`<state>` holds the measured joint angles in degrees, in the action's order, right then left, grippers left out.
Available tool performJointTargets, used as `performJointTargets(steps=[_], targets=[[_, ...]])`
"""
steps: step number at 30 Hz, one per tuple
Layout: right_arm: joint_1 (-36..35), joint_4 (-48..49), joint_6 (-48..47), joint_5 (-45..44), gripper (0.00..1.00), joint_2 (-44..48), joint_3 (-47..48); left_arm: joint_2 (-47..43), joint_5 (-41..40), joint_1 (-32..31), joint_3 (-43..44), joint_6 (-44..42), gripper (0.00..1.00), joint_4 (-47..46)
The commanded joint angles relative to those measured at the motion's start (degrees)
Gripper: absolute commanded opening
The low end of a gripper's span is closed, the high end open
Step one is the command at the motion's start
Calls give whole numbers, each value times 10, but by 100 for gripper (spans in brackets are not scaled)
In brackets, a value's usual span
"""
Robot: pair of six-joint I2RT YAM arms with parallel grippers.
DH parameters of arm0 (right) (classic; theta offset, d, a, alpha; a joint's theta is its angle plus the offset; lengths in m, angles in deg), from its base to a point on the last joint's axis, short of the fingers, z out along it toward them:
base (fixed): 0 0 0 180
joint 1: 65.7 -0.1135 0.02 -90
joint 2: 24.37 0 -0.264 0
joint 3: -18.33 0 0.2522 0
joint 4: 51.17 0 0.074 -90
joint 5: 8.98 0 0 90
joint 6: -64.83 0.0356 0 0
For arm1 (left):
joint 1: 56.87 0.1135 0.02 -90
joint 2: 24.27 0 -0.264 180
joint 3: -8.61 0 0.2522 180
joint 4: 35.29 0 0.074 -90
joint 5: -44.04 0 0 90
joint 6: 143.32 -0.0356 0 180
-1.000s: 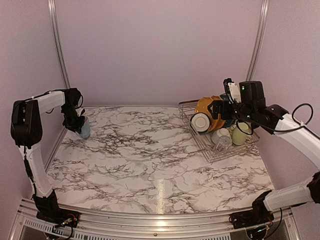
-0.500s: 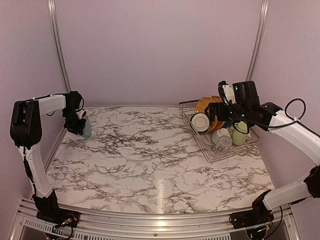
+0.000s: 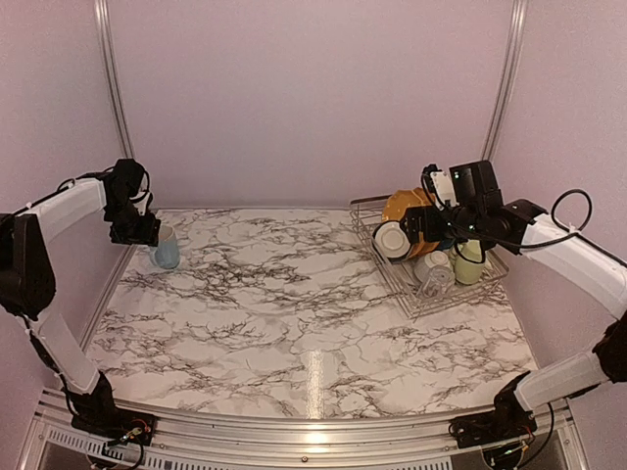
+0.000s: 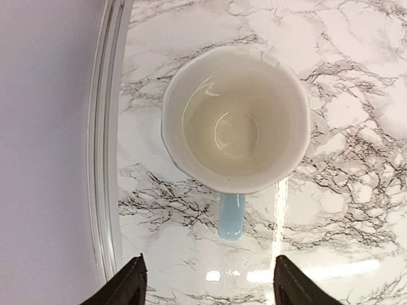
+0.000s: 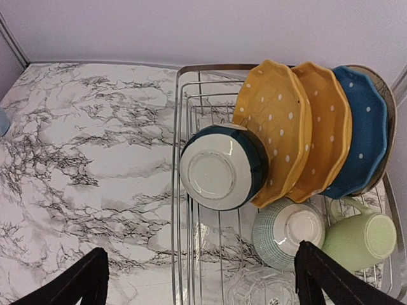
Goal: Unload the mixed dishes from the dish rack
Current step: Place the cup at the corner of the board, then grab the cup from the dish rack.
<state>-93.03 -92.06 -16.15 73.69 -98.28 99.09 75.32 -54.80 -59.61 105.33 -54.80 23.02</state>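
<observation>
The light-blue mug (image 4: 235,121) stands upright on the marble at the far left (image 3: 167,251), its handle (image 4: 231,215) pointing toward my left gripper (image 4: 210,287). That gripper (image 3: 143,233) is open, just above and beside the mug, with nothing between its fingers. The dish rack (image 5: 184,210) sits at the back right (image 3: 411,302). It holds two yellow dotted plates (image 5: 273,121), a blue dotted plate (image 5: 359,136), a white-bottomed bowl (image 5: 219,168) on its side, a green-checked bowl (image 5: 286,232), a pale-green mug (image 5: 362,238) and a clear glass (image 5: 261,289). My right gripper (image 5: 203,286) hovers open over the rack (image 3: 423,223).
A metal rail (image 4: 105,140) and the wall run close along the left of the light-blue mug. The back wall stands right behind the rack. Marble tabletop (image 3: 294,304) stretches between the mug and the rack.
My left gripper has opened, let go of the light-blue mug and lifted off it; the mug stays on the table. My right arm has drifted slightly left over the rack, still open.
</observation>
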Motion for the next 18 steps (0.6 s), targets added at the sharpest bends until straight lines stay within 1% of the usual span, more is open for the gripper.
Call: performJointTargets(steps=[1, 4, 6, 8, 11, 14, 16, 18], targets=[[3, -33, -13, -42, 98, -16, 26, -87, 16, -23, -17, 39, 80, -16], [8, -46, -15, -61, 98, -28, 29, -140, 59, -42, -27, 50, 88, -26], [24, -56, -14, -69, 98, -36, 30, -165, 84, -61, -36, 61, 92, -38], [59, -64, -4, -63, 99, -41, 28, -183, 116, -82, -46, 82, 93, -58], [118, -66, 12, -44, 99, -42, 20, -202, 162, -123, -70, 126, 93, -118], [167, -64, 31, -49, 99, -53, 15, -214, 215, -175, -109, 188, 93, -214], [211, -57, 40, -32, 97, -66, 10, -214, 264, -215, -150, 247, 93, -314], [249, -46, 46, -4, 97, -78, 5, -204, 295, -256, -183, 298, 93, -409]])
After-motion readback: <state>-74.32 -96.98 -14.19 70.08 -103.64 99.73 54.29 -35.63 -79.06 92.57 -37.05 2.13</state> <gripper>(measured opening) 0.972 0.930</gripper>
